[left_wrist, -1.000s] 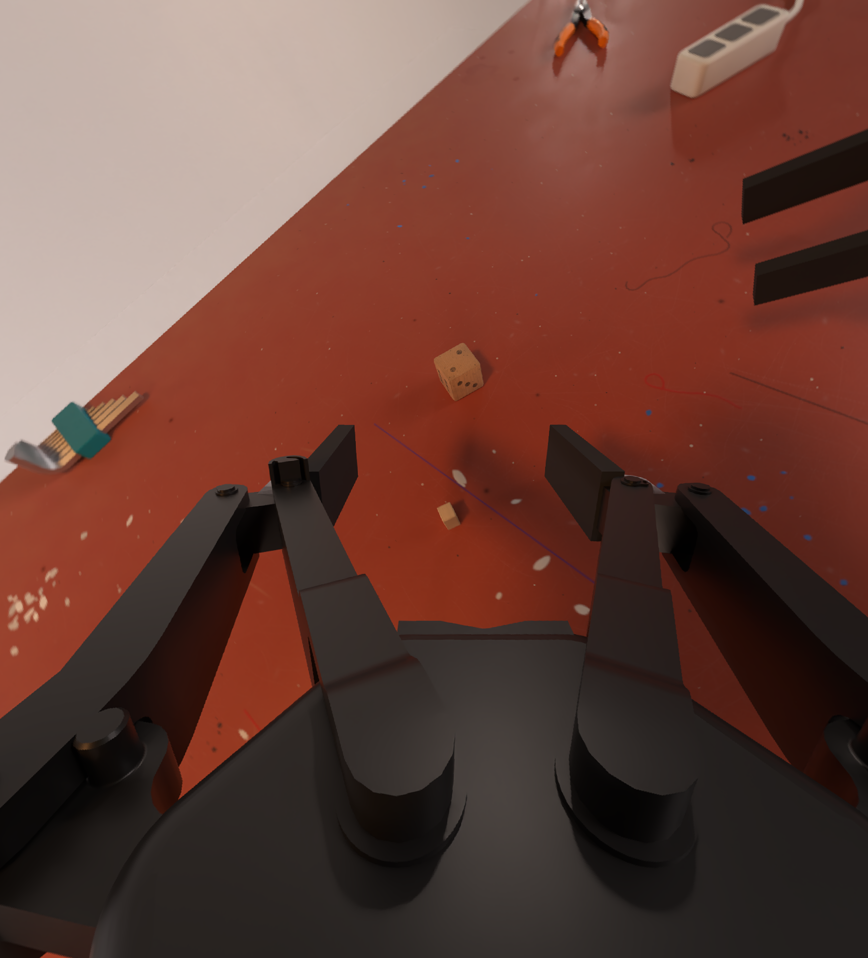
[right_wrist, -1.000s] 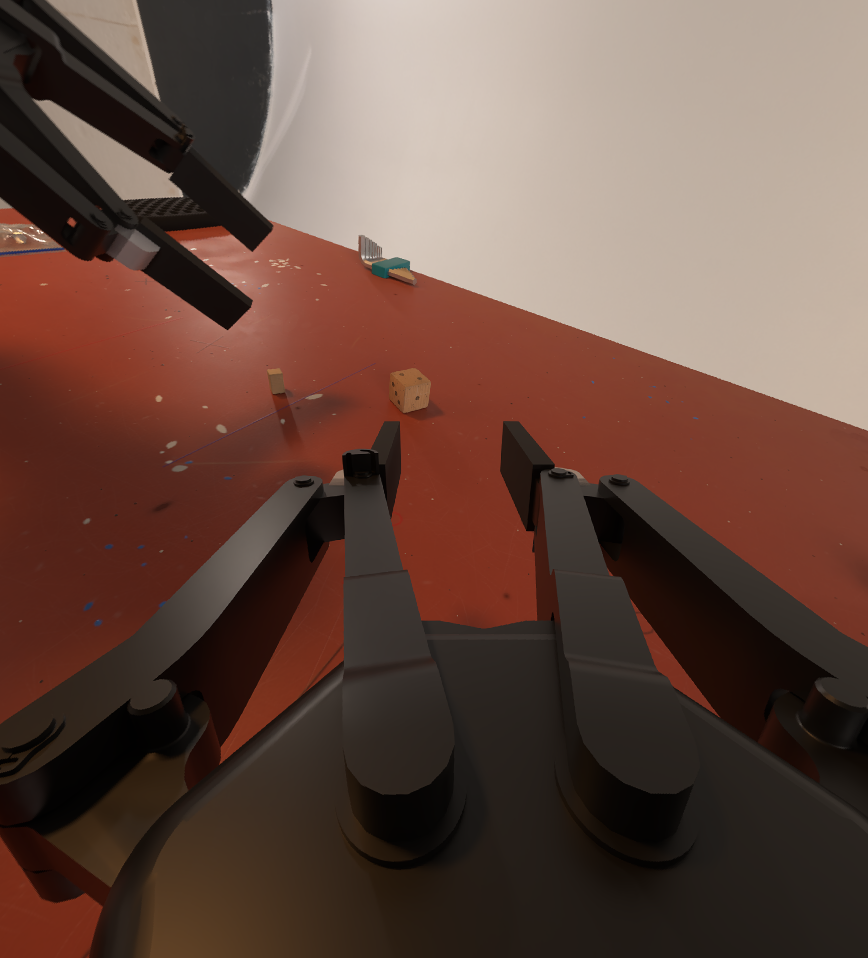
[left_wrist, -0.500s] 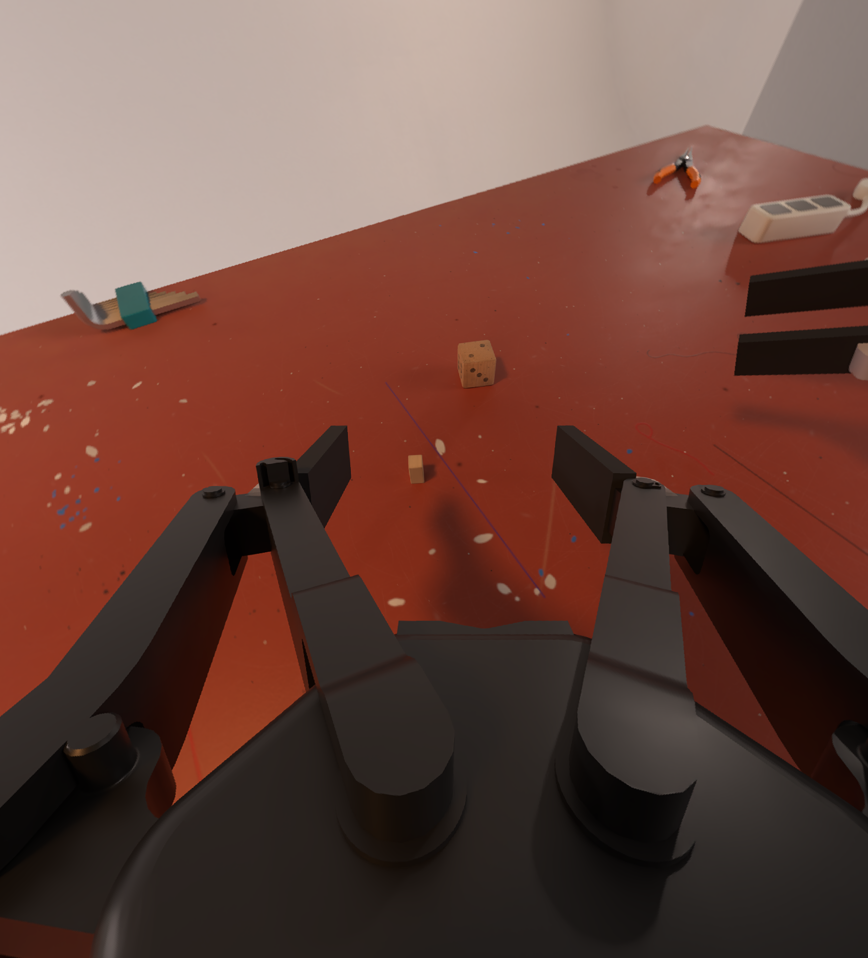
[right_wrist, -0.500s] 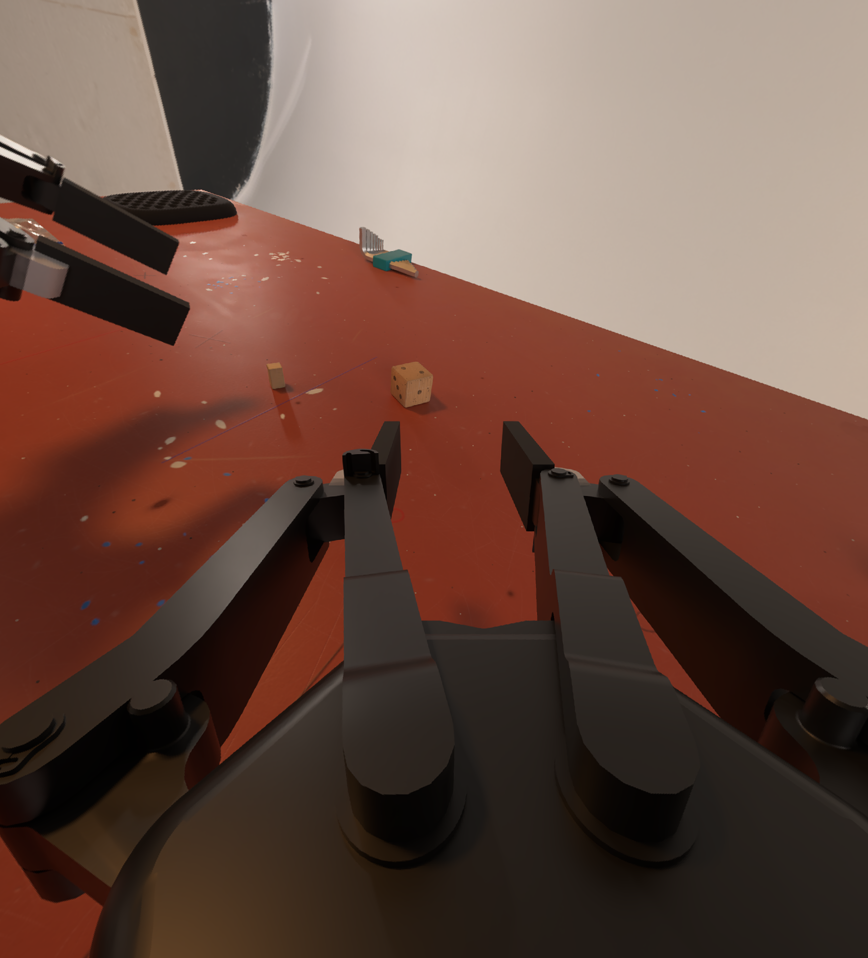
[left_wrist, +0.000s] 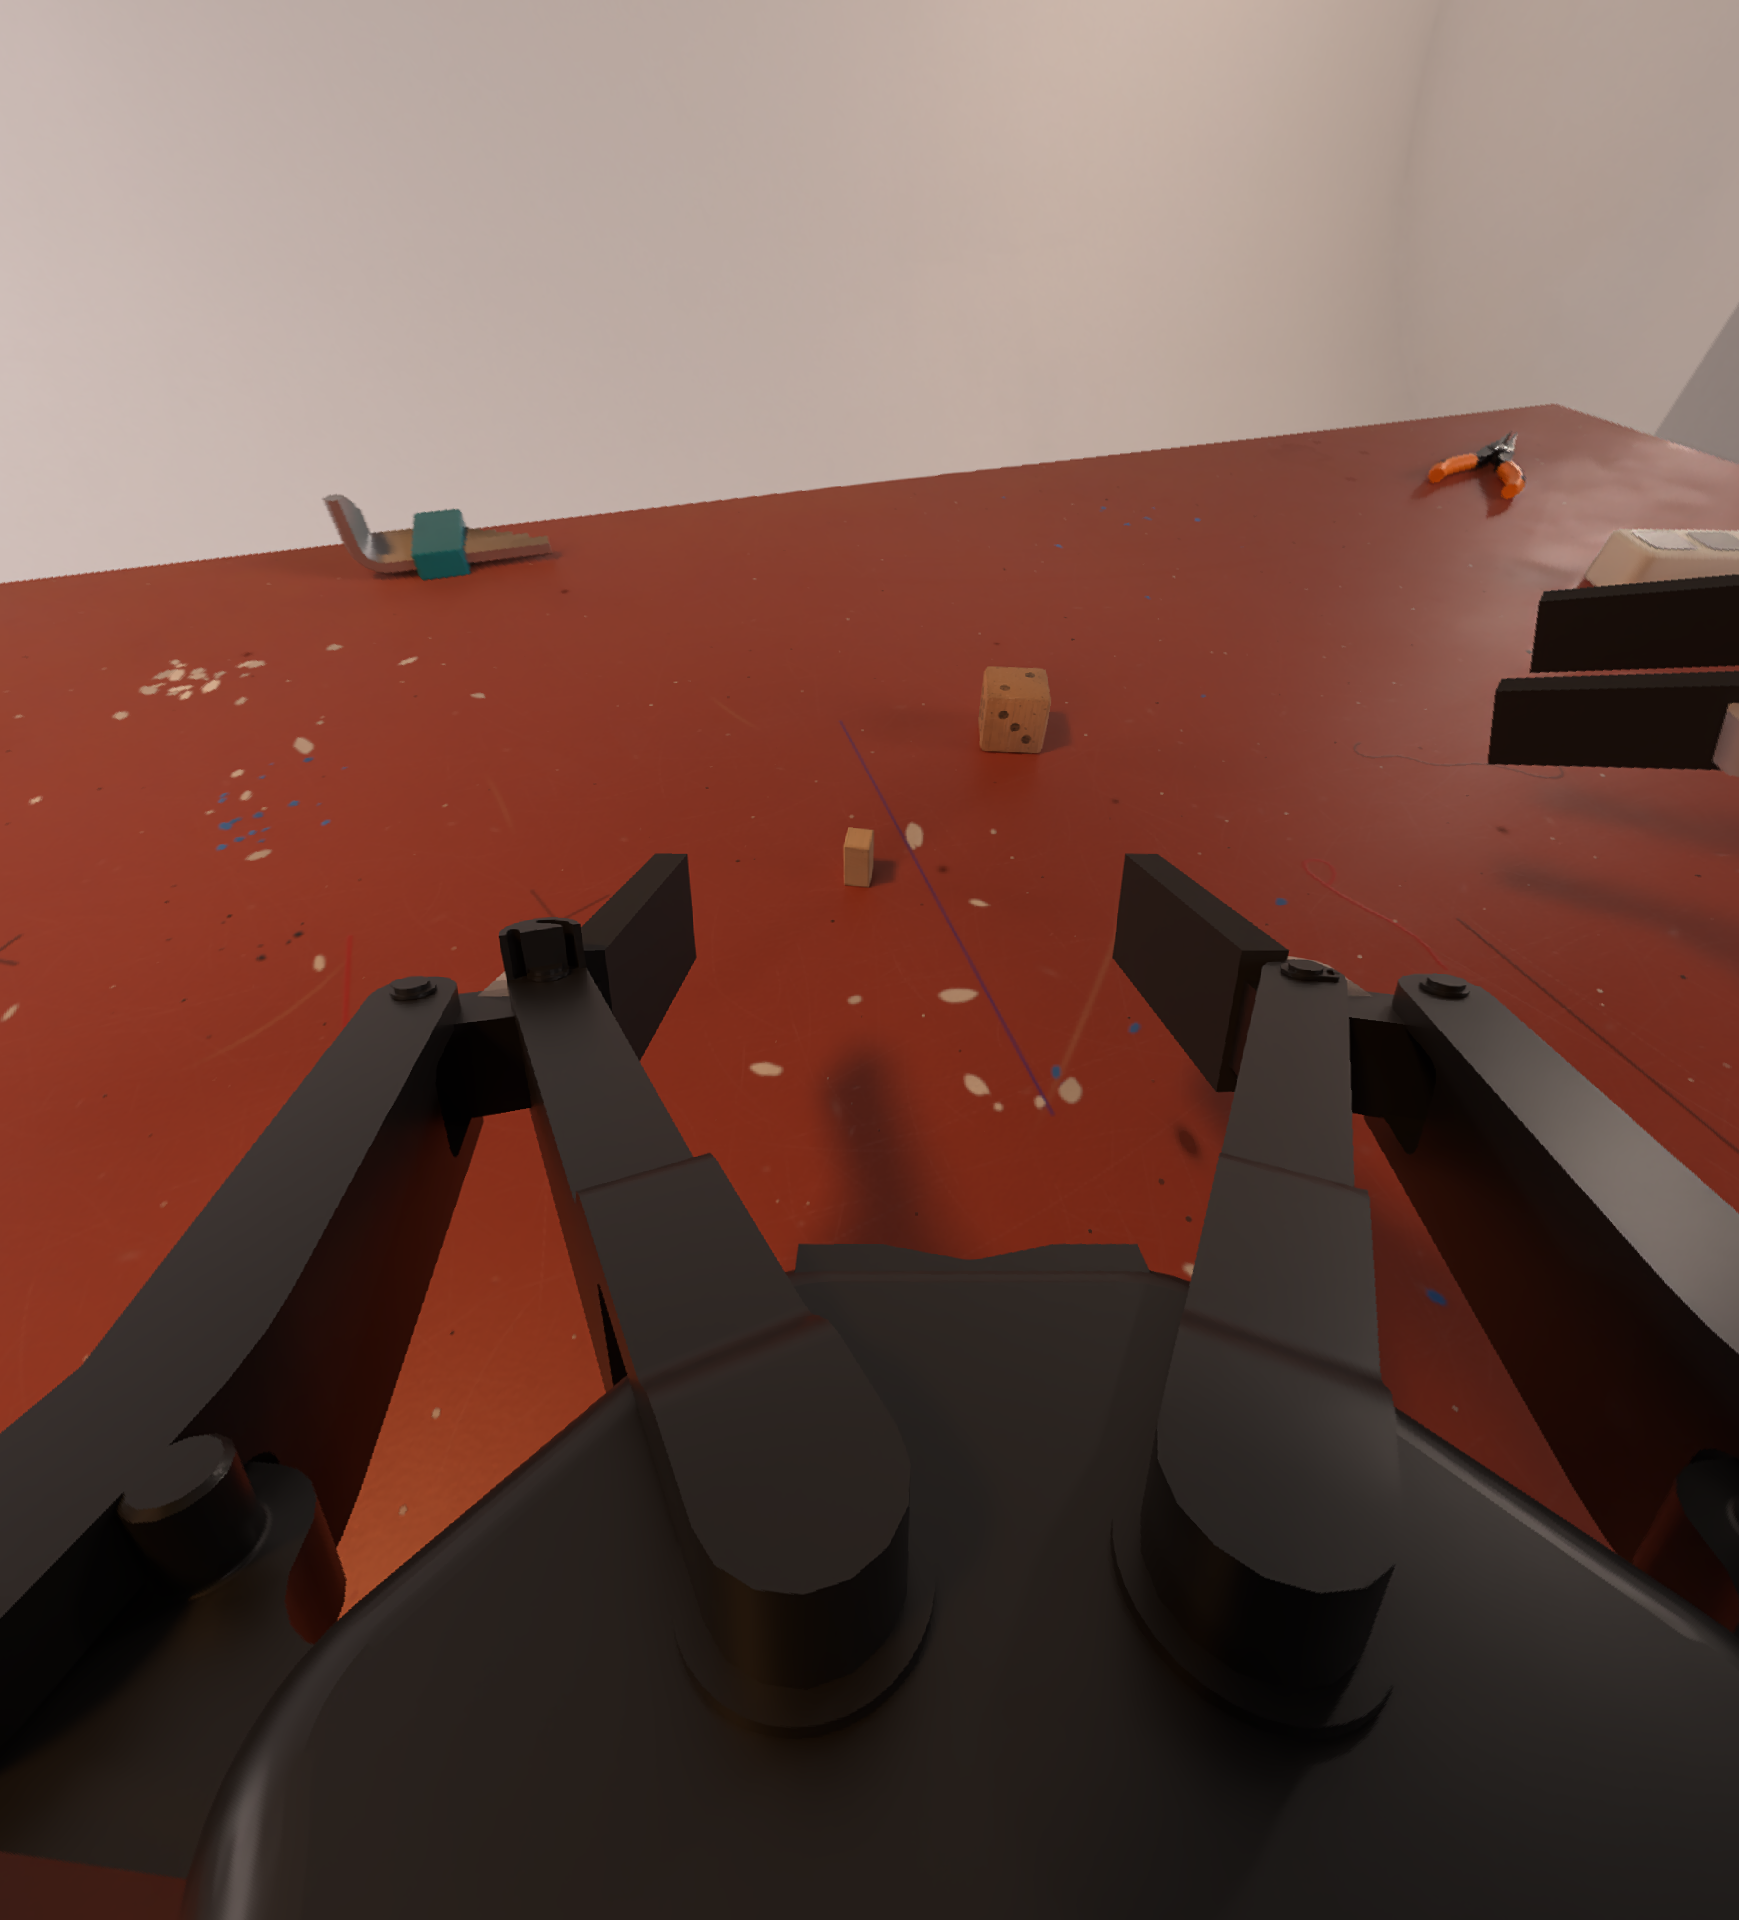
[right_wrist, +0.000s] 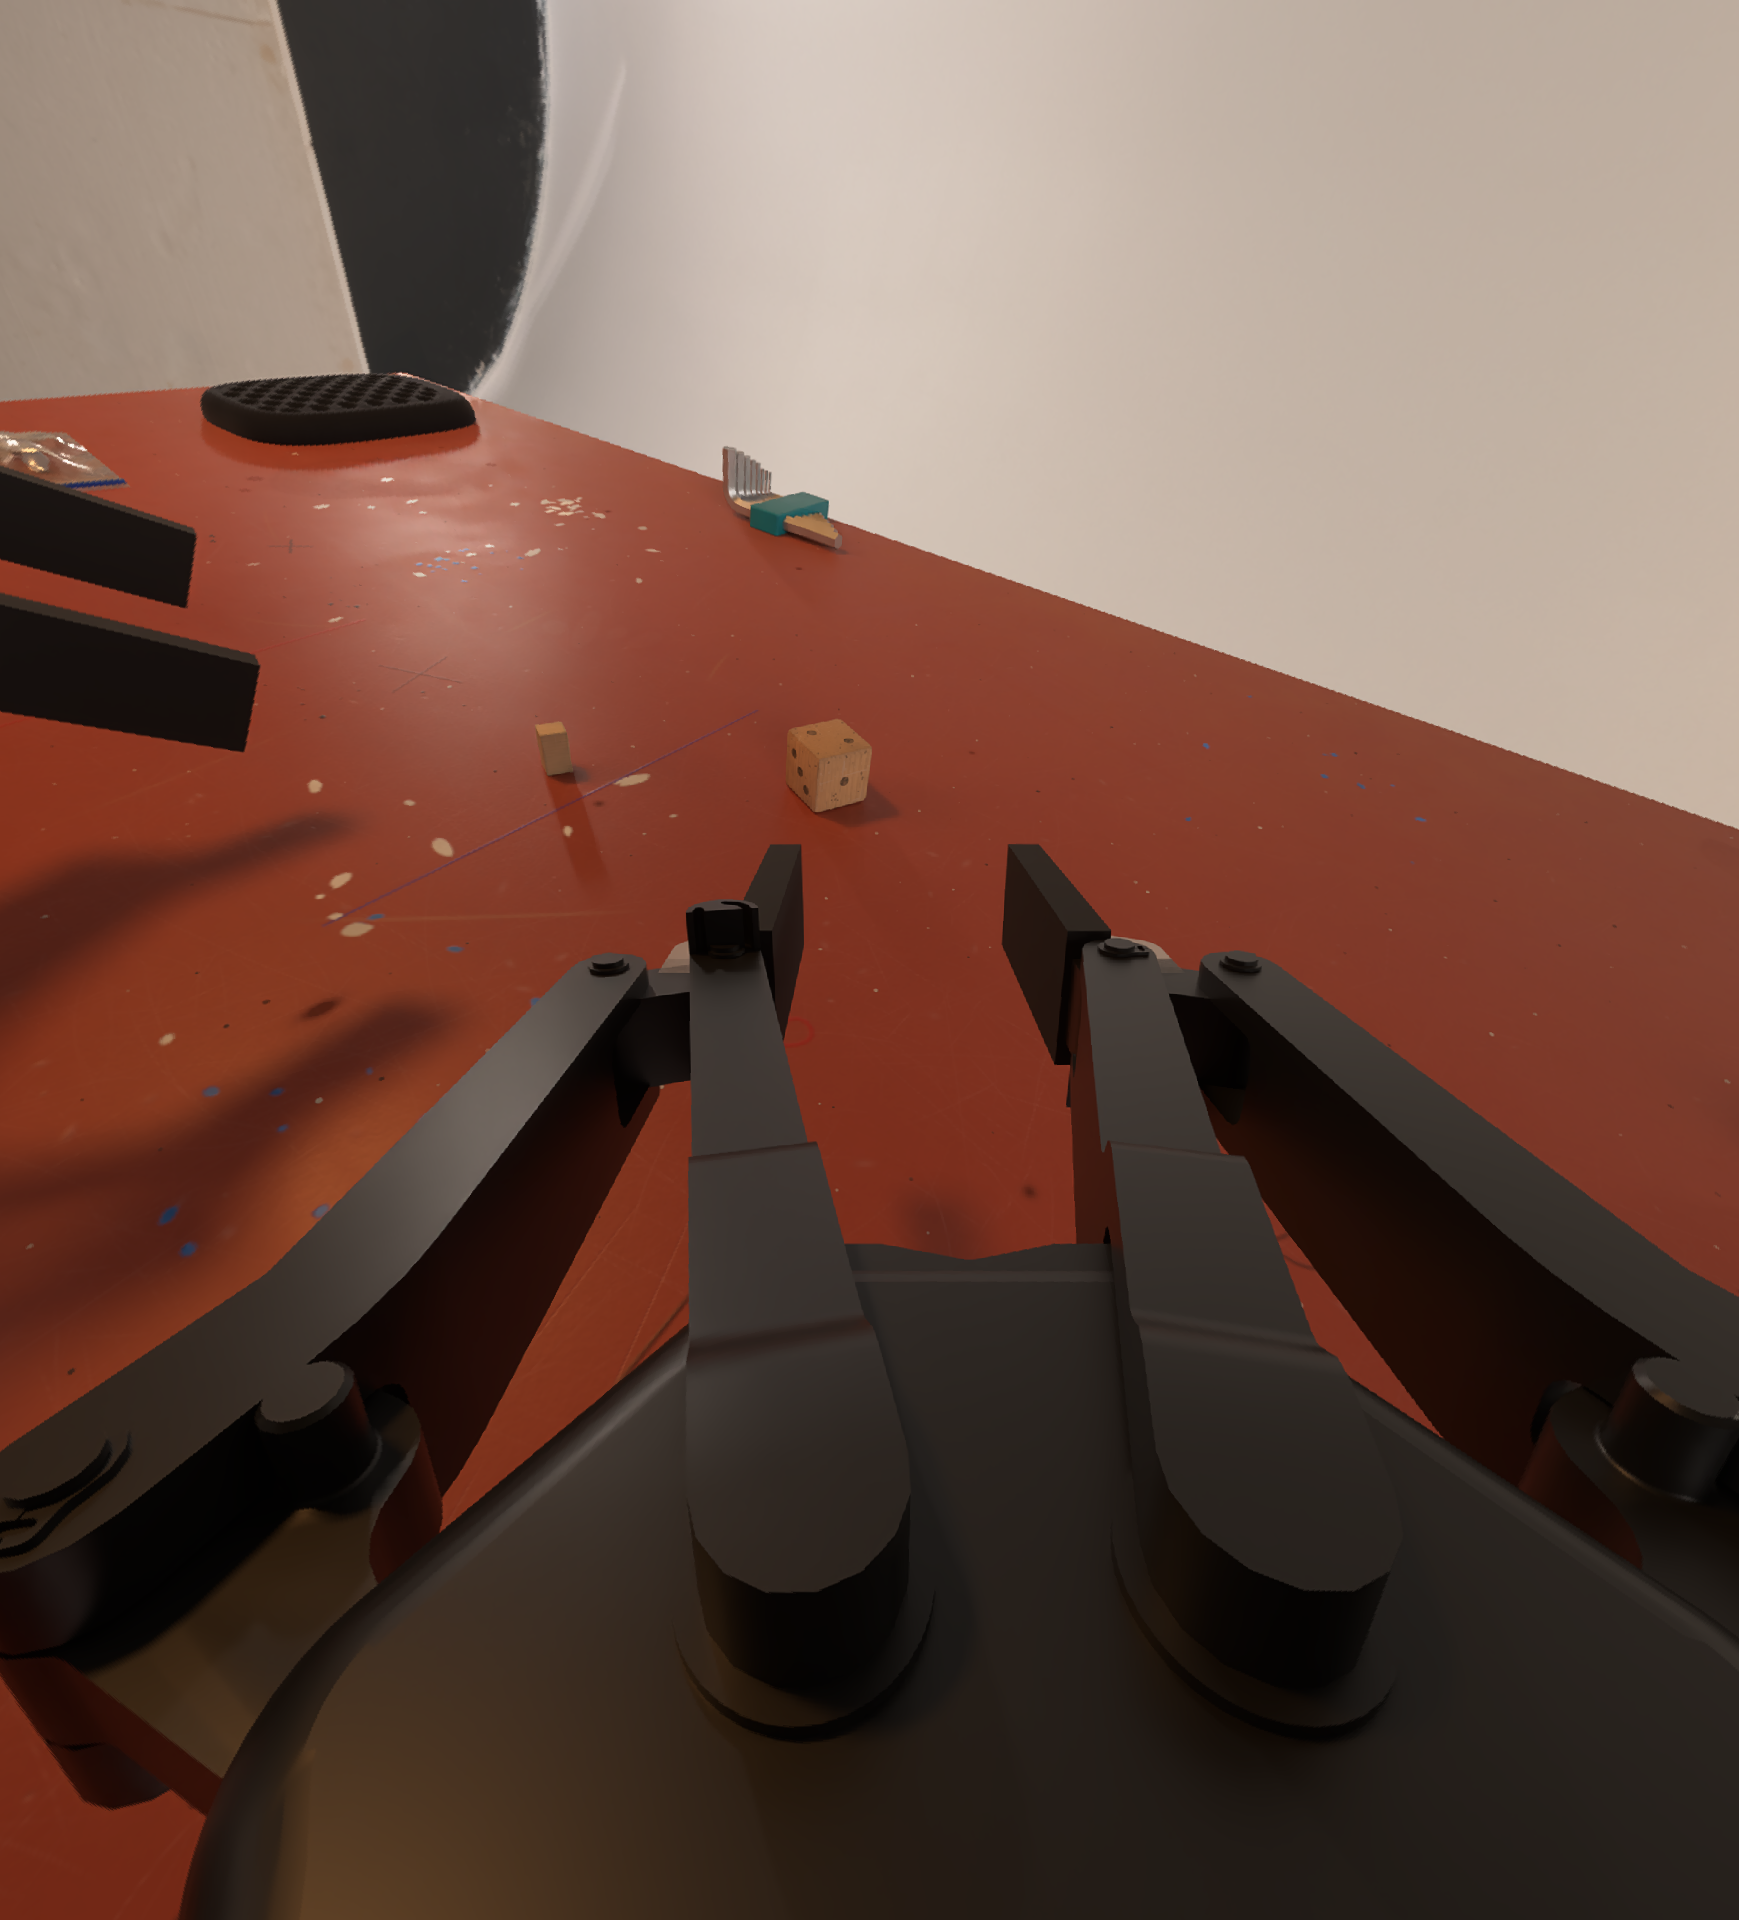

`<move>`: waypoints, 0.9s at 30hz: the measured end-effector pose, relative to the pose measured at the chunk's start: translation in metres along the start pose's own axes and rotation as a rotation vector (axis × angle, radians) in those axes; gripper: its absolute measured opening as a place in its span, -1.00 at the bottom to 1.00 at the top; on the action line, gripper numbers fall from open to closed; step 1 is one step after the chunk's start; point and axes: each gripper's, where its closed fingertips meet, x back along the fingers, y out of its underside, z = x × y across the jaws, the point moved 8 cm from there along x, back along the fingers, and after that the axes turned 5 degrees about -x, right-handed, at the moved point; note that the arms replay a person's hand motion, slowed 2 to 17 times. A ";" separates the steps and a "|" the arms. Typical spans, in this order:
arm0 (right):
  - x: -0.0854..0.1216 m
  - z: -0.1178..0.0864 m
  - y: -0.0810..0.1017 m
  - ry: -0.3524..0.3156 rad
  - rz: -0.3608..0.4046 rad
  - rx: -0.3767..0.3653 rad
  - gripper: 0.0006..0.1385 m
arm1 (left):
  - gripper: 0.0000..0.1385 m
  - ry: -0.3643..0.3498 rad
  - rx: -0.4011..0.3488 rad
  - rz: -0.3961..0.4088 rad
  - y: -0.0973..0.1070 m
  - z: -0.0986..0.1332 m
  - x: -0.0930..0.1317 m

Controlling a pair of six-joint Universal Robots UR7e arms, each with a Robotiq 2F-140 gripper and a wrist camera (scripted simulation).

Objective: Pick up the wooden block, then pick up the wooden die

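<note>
A small pale wooden block (left_wrist: pixel 857 857) stands on the red table (left_wrist: pixel 636 727), just beyond my left gripper (left_wrist: pixel 901 914), which is open and empty. A larger wooden die (left_wrist: pixel 1014 710) with dark pips sits farther on, to the right. In the right wrist view the block (right_wrist: pixel 554 748) is ahead to the left and the die (right_wrist: pixel 827 765) lies just beyond my right gripper (right_wrist: pixel 901 904), which is open and empty with a narrower gap. The right gripper's fingers (left_wrist: pixel 1665 675) show at the right edge of the left wrist view; the left gripper's fingers (right_wrist: pixel 96 613) show at the left of the right wrist view.
A hex key set with a teal holder (left_wrist: pixel 434 545) lies near the far table edge. Orange-handled pliers (left_wrist: pixel 1483 473) and a beige power strip (left_wrist: pixel 1696 556) are at the far right. A black perforated pad (right_wrist: pixel 337 407) and a clear bag (right_wrist: pixel 18 457) lie at the far left.
The left wrist camera has pulled back and levelled out, so the block and die now sit farther ahead. In the right wrist view the left gripper has withdrawn leftward. The right gripper has barely moved.
</note>
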 end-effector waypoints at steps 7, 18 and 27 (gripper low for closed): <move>0.000 -0.001 0.000 -0.002 0.001 0.001 -0.25 | 0.50 -0.064 -0.004 0.043 0.012 0.005 0.011; -0.001 -0.003 0.001 -0.007 -0.001 0.001 -0.25 | 0.44 -0.162 -0.056 0.093 0.022 0.009 0.024; -0.002 -0.006 0.001 -0.011 -0.005 0.005 -0.25 | 0.38 -0.185 -0.063 0.118 0.025 0.009 0.028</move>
